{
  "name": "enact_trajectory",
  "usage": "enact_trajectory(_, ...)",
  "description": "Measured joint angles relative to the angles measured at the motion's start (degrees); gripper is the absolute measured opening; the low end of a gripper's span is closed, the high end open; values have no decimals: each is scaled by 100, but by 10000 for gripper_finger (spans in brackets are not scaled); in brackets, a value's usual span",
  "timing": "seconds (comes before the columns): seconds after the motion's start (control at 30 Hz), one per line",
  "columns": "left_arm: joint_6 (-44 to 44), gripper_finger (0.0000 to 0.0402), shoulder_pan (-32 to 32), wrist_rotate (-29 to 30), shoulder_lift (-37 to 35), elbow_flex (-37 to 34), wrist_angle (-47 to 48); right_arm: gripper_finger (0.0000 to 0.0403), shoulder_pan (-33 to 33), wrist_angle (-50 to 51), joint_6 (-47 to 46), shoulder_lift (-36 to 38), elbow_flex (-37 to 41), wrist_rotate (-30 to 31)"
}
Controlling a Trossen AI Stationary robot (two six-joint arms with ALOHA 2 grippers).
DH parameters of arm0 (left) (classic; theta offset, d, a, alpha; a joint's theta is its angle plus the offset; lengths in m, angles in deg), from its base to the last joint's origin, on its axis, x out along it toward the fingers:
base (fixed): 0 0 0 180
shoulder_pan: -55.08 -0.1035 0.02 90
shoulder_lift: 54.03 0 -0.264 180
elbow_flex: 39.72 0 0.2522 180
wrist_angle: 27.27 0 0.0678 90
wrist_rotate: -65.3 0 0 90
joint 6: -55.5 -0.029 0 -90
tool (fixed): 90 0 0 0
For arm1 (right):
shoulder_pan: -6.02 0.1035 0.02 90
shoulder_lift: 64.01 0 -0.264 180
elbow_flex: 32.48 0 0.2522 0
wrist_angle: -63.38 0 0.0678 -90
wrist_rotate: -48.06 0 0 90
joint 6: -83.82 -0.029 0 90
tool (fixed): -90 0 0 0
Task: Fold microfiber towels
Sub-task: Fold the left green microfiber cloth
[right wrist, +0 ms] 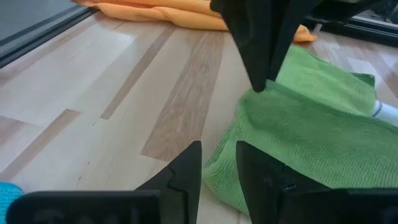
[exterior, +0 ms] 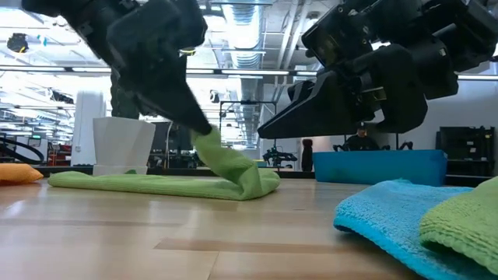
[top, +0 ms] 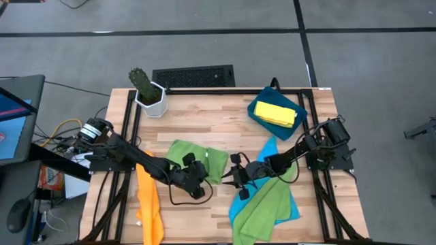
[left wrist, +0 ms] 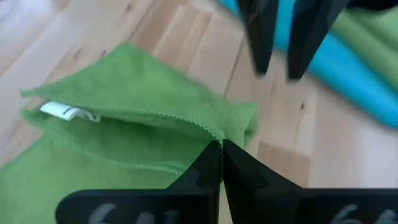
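Note:
A lime green towel [top: 199,159] lies folded on the table's middle, and its white tag [left wrist: 65,111] shows. My left gripper [left wrist: 221,148] reaches in from the left and is shut on the towel's near right part. My right gripper [right wrist: 217,158] hangs open just right of that towel, above the bare wood, with nothing between its fingers. A second green towel [top: 262,207] lies on a blue towel [top: 272,151] at the near right. An orange towel [top: 148,203] lies at the near left. A yellow towel [top: 276,113] sits in the dark-blue tray [top: 255,117]. My left gripper pinches the green towel's hemmed edge [left wrist: 202,132] near its right corner between its two fingertips. The fingers slant down from the table's left. That part rises to the fingertips [exterior: 204,138] while the rest of the towel [exterior: 140,183] lies flat on the table. One layer or several, I cannot tell.
A white pot with a cactus [top: 148,95] stands at the far left corner. A black frame [top: 129,116] runs along the table's sides. Bare wood [top: 204,122] lies between the pot and the tray.

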Motion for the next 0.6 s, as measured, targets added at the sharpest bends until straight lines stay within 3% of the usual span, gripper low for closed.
enact_trajectory(0.23,303,1,74,319,117,-9,437,124,49,-43,-39,-42,-1,-2)
enact_trajectory(0.6,453,0,119,25,285,-7,433,124,80,-591,-138,-894,-280,8)
